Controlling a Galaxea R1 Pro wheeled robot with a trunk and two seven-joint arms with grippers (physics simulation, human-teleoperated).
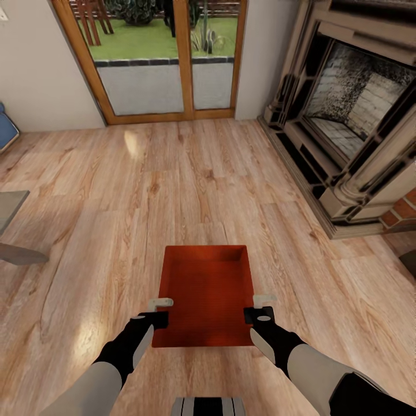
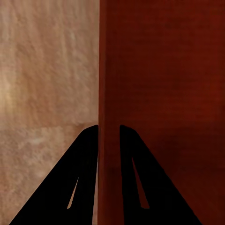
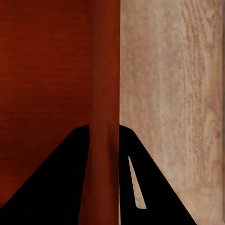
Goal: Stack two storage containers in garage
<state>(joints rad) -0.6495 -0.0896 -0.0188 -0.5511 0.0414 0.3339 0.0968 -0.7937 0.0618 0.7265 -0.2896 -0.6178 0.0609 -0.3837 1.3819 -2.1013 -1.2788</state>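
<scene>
A wooden-framed glass door (image 1: 167, 58) is set in the far wall, with grass and a grey paved strip seen through its panes — garden chairs (image 1: 92, 20) and shrubs (image 1: 136, 8) are visible beyond. A stone fireplace (image 1: 352, 115) with a dark, sooty firebox is built along the right side, and a patch of red brick (image 1: 401, 211) is seen by its near end. At the left edge, a blue cushioned corner (image 1: 6, 130) and the corner of a grey tabletop (image 1: 8, 208) are cut off by the frame.

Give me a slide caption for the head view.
Both pincers, left and right, clamp an orange-red container above the living room's wood floor.
</scene>
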